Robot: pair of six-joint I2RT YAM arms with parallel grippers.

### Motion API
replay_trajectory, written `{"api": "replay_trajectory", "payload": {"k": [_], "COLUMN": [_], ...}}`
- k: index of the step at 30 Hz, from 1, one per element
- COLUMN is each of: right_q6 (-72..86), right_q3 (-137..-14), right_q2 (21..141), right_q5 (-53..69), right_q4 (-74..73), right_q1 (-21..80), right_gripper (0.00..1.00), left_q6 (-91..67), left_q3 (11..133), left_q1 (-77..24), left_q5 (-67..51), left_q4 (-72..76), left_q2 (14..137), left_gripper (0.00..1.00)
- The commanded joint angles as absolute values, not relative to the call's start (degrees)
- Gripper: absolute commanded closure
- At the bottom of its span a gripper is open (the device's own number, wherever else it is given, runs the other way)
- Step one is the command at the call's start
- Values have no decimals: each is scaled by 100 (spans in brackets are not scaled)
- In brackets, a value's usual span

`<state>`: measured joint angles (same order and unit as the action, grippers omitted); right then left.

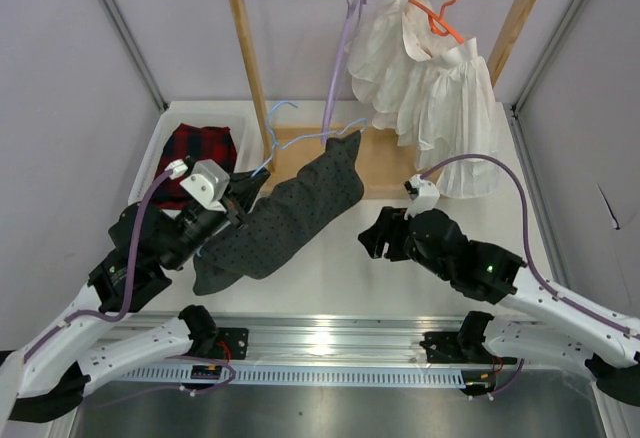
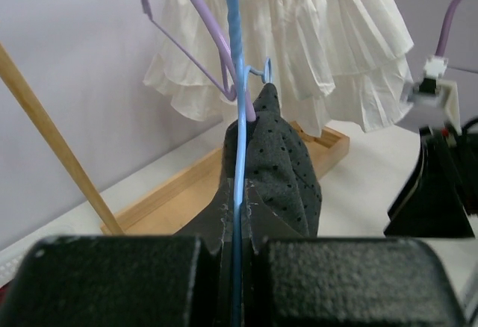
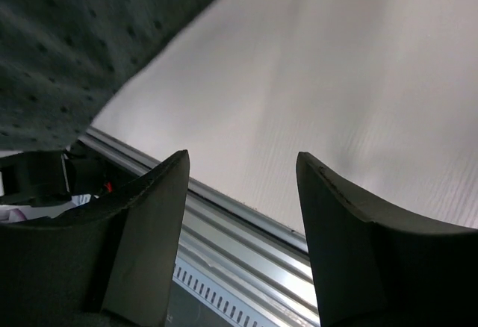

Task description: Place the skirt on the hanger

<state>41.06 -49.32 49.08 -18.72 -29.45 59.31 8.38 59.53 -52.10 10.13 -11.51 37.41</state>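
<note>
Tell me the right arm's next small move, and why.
Probably move the right gripper to the loose edge of the skirt and grasp it: its fingers are open and empty, while the left gripper pinches the hanger and the skirt hangs bunched.

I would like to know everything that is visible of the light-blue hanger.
The hanger is thin, pale blue wire. Its hook curves up beside the left post of the wooden rack. The left gripper is shut on the wire at the near end. The dark dotted skirt is draped over it and hides most of the frame. Only the hook, a bit of wire and the far shoulder with a small notch show.
</note>
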Motion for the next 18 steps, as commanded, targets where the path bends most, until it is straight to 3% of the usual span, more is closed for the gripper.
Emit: {"api": "replay_trajectory", "payload": {"k": [1, 10, 18], "right_q6": [3719, 3323, 3129], "right_q3": [-5343, -6099, -6574], "right_q2": [4729, 4834, 4948], "right_q5": [-1969, -1811, -1582], "right_q4": [-2883, -2944, -3050], "right_q1": [5836, 5300, 4825], "right_gripper": [36, 39, 40], "left_q6": [659, 422, 299], "left_q3": [6442, 6864, 6917], "left_q1": [-5203, -5194, -5194], "left_q5": [642, 1010, 1704], "left_q4": [-1449, -2758, -3041], "left_q2": [3595, 3726, 3788], "left_gripper": [100, 100, 100]}}
